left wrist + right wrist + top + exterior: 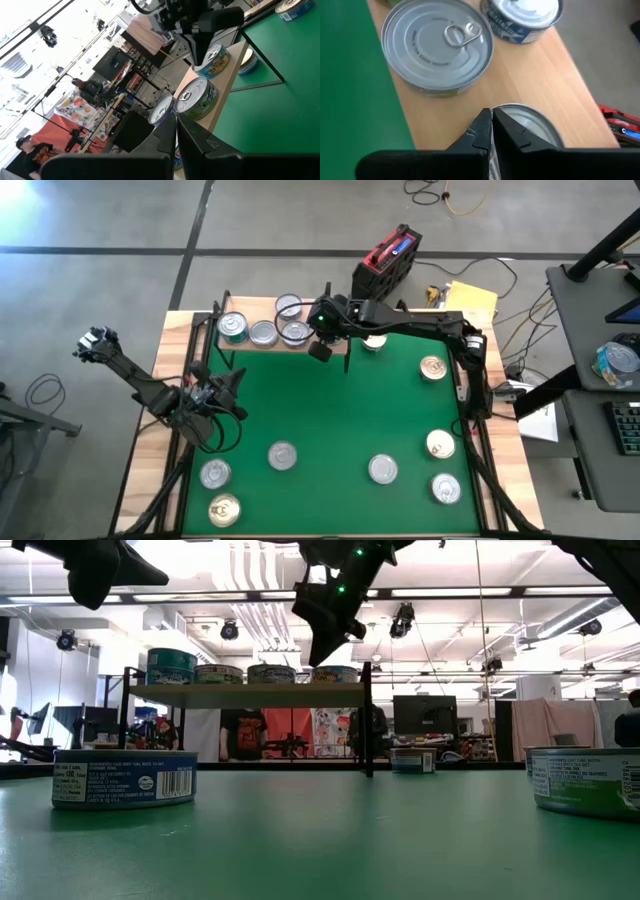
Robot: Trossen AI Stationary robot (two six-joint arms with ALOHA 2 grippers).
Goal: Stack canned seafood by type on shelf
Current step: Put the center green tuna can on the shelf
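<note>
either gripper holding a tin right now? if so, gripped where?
No. The right gripper is shut and empty above the shelf, over a tin. The left gripper is shut and empty too, over the mat's left side.

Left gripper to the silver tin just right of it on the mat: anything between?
Nothing visible. The left gripper, shut, hovers over the mat's left side; the tin lies ahead with bare green between. The right gripper is away at the shelf.
</note>
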